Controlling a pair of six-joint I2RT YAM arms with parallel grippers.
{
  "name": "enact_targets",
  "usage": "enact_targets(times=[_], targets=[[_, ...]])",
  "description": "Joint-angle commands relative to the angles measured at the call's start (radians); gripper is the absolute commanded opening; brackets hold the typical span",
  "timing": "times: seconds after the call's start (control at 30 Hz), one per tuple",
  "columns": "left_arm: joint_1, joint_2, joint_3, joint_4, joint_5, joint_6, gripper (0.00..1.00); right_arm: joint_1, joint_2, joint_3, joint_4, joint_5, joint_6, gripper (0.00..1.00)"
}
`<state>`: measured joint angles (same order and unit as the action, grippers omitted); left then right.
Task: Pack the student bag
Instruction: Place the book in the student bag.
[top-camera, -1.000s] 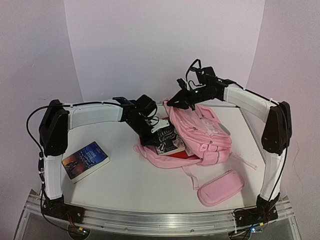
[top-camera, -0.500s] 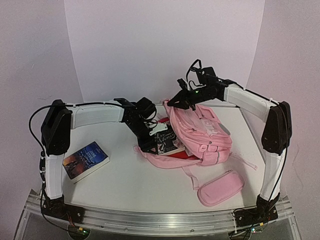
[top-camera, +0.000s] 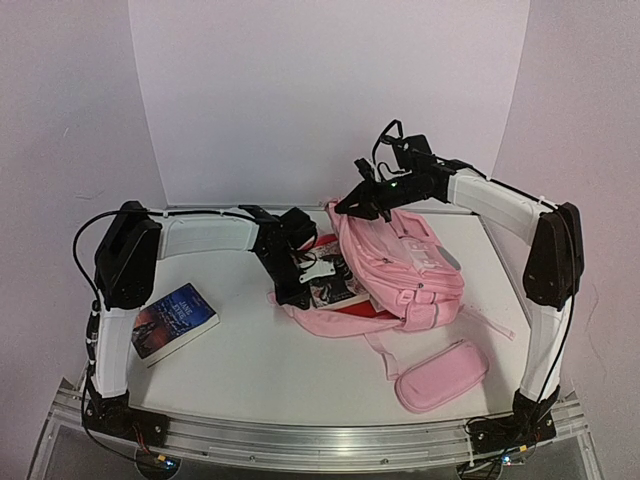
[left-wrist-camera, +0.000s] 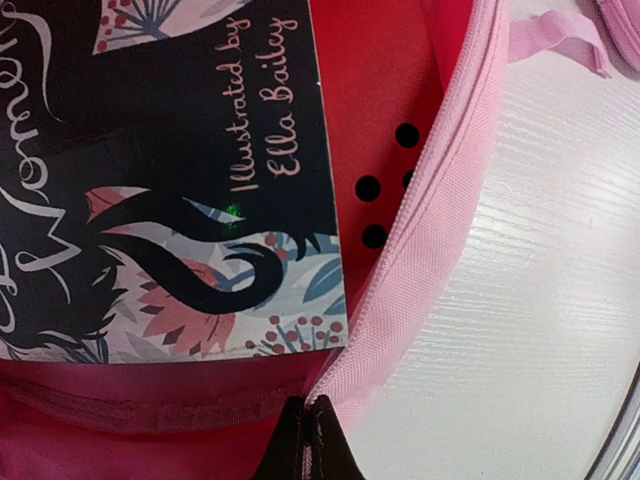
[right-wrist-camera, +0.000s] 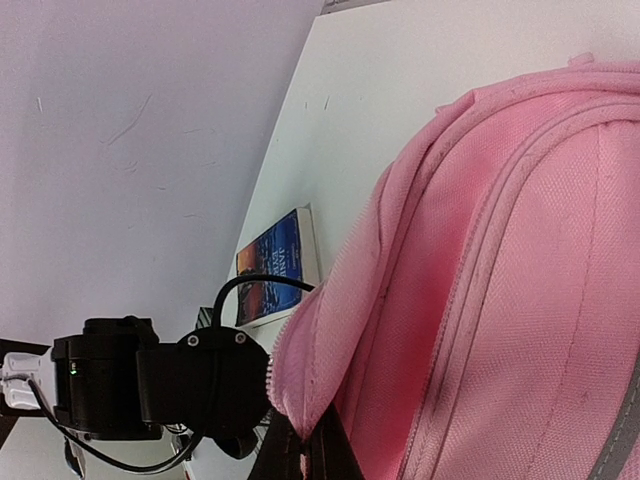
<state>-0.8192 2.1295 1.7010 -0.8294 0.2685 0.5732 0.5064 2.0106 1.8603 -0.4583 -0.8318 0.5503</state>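
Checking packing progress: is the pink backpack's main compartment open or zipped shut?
Open: the pink backpack has its zipper edge parted, and a dark illustrated book lies within the opening.

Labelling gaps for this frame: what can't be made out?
- Dark book title: left wrist view, cut by left edge.
- Red item beneath: same view, mostly covered by book.
- Book's far end: top view, under student bag flap.
- Blue book title: top view, too small.
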Motion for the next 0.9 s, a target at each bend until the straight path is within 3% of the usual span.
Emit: enact_targets(times=[0.0,0.17,0.37,0.4,0.47,0.57,0.6,0.63,0.73,0.87], targets=[[0.001,-0.100,0.115,-0.020,0.009,-0.023,0.00,-0.020,0.007,0.020,0.015,0.011,-0.013,0.00],[0.005,-0.155,0.181,0.017,0.024,-0.052,0.00,-0.020,0.005,0.013,0.014,0.024,-0.021,0.00],[0.035,-0.183,0.079,0.086,0.057,-0.140,0.01,-0.020,0.009,0.013,0.012,0.038,-0.029,0.00],[0.037,-0.188,0.057,0.090,0.050,-0.162,0.05,-0.020,0.010,0.015,0.011,0.038,-0.032,0.00],[0.046,-0.207,0.024,0.099,0.033,-0.248,0.25,-0.020,0.011,0.019,0.009,0.042,-0.039,0.00],[0.085,-0.248,0.001,0.086,-0.012,-0.419,0.69,-0.020,0.005,0.018,0.001,0.057,-0.052,0.00],[0.105,-0.259,-0.002,0.067,-0.022,-0.475,0.89,-0.020,0.003,0.017,-0.002,0.062,-0.056,0.00],[0.136,-0.269,-0.010,0.043,-0.037,-0.557,0.97,-0.020,-0.002,0.014,-0.004,0.068,-0.060,0.00],[0.219,-0.274,-0.022,-0.079,-0.125,-0.780,1.00,-0.020,-0.011,0.002,-0.013,0.087,-0.074,0.03],[0.264,-0.308,-0.118,-0.195,-0.257,-1.087,1.00,-0.020,-0.020,-0.003,-0.035,0.134,-0.105,0.27]])
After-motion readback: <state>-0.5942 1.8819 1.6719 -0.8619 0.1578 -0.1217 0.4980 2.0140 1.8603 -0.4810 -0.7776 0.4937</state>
